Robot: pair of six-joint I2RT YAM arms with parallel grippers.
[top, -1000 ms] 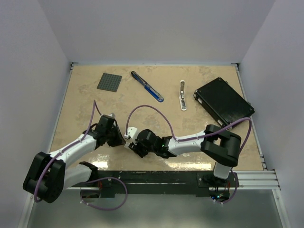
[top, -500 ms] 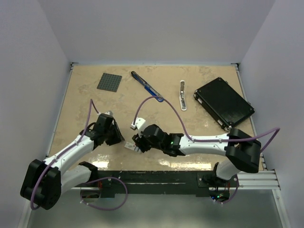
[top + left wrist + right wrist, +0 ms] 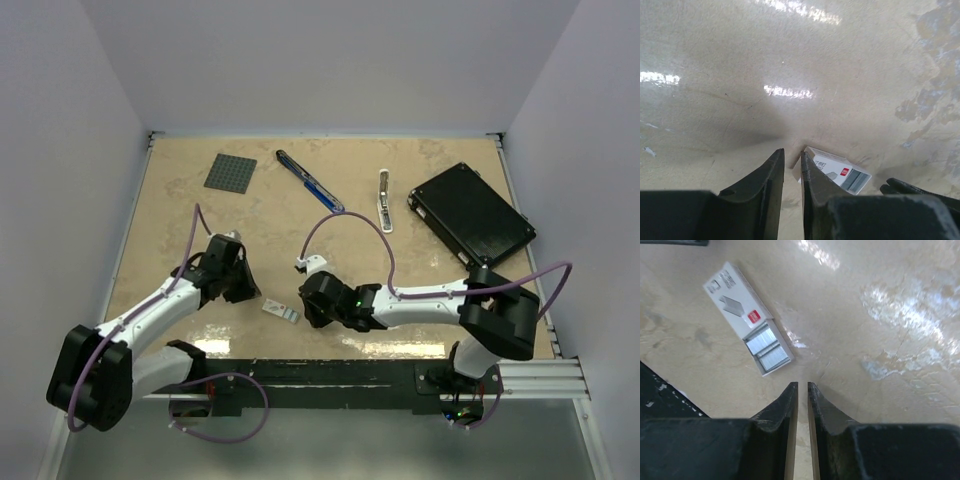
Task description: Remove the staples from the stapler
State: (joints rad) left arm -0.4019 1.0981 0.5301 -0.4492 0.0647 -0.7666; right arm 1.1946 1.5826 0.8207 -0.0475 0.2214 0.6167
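Note:
The blue stapler (image 3: 310,183) lies at the back of the table, far from both grippers. No loose staples show in any view. My left gripper (image 3: 250,290) is shut and empty; in the left wrist view (image 3: 792,151) its tips hover just beside a small white box (image 3: 837,170). My right gripper (image 3: 308,306) is shut and empty, low over the table; in the right wrist view (image 3: 802,384) it sits just short of the same box (image 3: 742,315). The box's open end shows rows of grey strips (image 3: 768,347). The box (image 3: 281,312) lies between the two grippers.
A white-and-silver tool (image 3: 384,200) lies right of the stapler. A black flat case (image 3: 470,213) lies at the back right. A grey studded plate (image 3: 229,172) lies at the back left. The arms' base rail (image 3: 330,375) runs along the near edge.
My right gripper has drawn back to the right, away from the left one. The white box now lies free on the table between them. My left gripper has shifted slightly.

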